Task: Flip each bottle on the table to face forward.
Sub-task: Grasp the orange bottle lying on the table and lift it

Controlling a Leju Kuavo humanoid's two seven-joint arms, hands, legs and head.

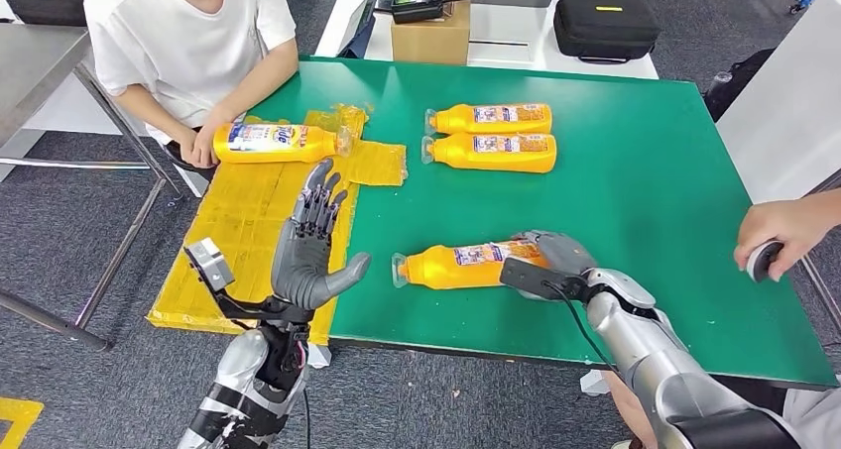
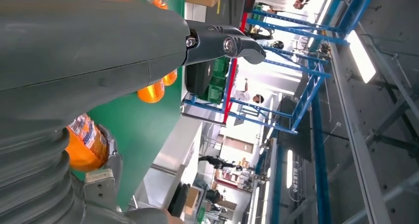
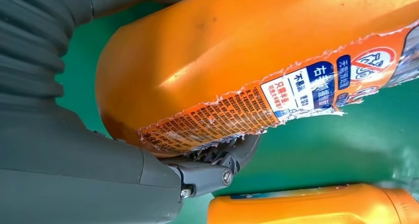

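4 bottles lie on the table (image 1: 635, 191). My right hand (image 1: 555, 256) wraps its fingers (image 3: 217, 157) around the nearest bottle (image 1: 461, 266) at its base, to roll its label forward. My left hand (image 1: 309, 251) hovers with fingers spread, holding nothing.

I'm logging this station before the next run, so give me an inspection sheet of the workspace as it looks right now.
Surface: green table, yellow mat over its left edge.
Job's things: four orange bottles lying flat; near bottle, two side by side farther back, one on the mat under a person's hand.
Clutter: nothing seen on the table.
Hands: right hand grips the near bottle's base; left hand raised, fingers apart, holding nothing.
Cables: black cable along the right forearm.
Surroundings: seated person, second person's hand at right, cardboard box, black cases.
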